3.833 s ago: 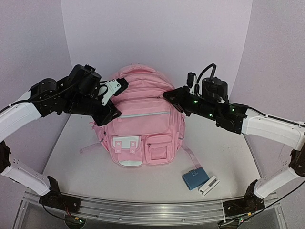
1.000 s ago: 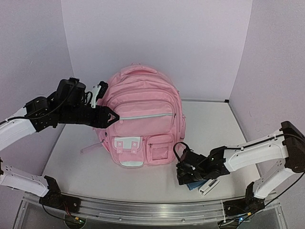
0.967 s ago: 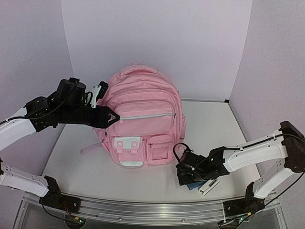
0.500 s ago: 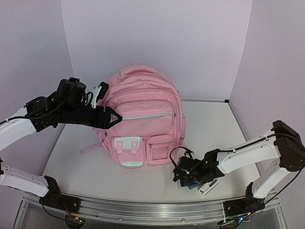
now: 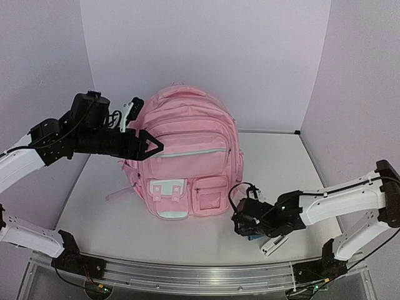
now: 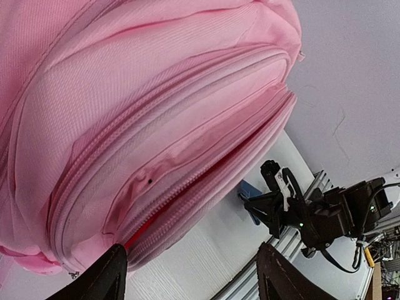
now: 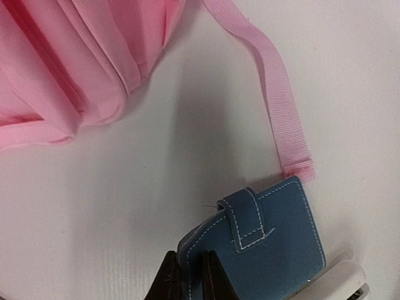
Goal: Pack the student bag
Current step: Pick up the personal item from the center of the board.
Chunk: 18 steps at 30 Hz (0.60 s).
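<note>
Standing upright in the middle of the surface (image 5: 281,162), the soft pink backpack (image 5: 187,144) looks light and saggy, best gripped by its top handle (image 5: 187,90); the left hand (image 6: 194,262) hovers open beside it, while the right hand (image 7: 187,267) pinches a blue wallet (image 7: 275,231).

left fingers (image 6: 107,281) spread, raised | right fingers (image 7: 167,279) pinched shut, low

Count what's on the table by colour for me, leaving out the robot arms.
Pink: 1, the backpack
Blue: 1, the wallet
White: 1, a small flat item beside the wallet
Total: 3
</note>
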### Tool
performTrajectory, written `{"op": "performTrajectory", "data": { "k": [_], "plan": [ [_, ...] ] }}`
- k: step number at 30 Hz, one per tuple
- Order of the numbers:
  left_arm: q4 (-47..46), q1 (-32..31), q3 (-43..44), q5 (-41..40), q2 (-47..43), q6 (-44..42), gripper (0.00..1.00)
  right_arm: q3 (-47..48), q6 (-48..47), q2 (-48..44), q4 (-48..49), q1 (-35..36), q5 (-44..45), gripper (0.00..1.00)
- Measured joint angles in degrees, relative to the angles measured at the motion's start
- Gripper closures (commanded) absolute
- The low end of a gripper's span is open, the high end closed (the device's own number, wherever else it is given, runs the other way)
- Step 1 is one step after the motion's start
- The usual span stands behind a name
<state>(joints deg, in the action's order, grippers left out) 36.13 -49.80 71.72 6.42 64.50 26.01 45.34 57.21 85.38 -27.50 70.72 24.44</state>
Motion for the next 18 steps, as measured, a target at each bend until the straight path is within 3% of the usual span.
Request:
{"op": "performTrajectory", "data": {
  "k": [8,13,18],
  "plan": [
    [0.87,0.36,9.01,5.65,5.80,-0.39,0.27,0.24,-0.07,-21.32,-0.03,0.00,3.80,1.00],
    [-0.17,0.35,14.35,11.26,10.07,-2.55,0.23,3.32,-4.70,-33.64,0.41,0.00,5.91,1.00],
    [-2.33,0.35,14.87,18.44,12.12,-6.71,0.17,7.20,-11.47,-42.72,6.98,0.02,5.01,1.00]
  ]
}}
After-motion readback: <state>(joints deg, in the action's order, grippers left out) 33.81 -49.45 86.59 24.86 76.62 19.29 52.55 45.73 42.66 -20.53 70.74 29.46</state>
